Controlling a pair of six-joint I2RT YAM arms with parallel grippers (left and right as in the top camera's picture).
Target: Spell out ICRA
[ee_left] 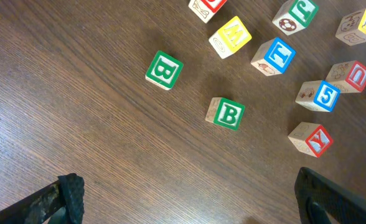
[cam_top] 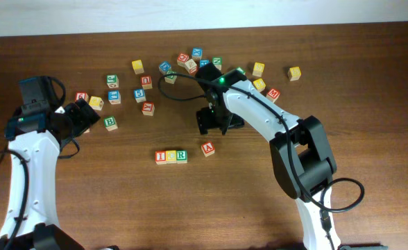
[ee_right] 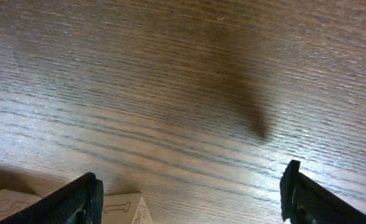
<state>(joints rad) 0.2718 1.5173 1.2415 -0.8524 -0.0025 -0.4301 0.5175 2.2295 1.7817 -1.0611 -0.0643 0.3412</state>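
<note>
Jaws of the right arm point(cam_top: 256, 107): spread wide with nothing between them, hanging over bare tabletop point(cam_top: 107, 201) just beyond and to the right of the R cube point(cam_top: 182, 155). Jaws of the left arm point(cam_top: 27, 149): fully spread and empty, well to the left of the R cube, above some of the spare letter cubes point(cam_top: 114, 96). The C cube point(cam_top: 171, 156) touches the R cube's left face, and the I cube point(cam_top: 161, 157) touches the C cube in turn, making a straight row. The A cube point(cam_top: 207, 148) lies free near the R cube's right side, apart from it, a little farther back and turned askew. Judgement: the step in hand is seating the A cube. Done well, it is taken across two flat faces, squared to the row, and lowered flush beside the R cube without nudging it, since a push would shift the whole row. Count: one each of I, C, R and A, three in line and one out. There are about twenty spare letter cubes; the cluster behind the right arm is too crowded for an exact tally. Arms: two.
</note>
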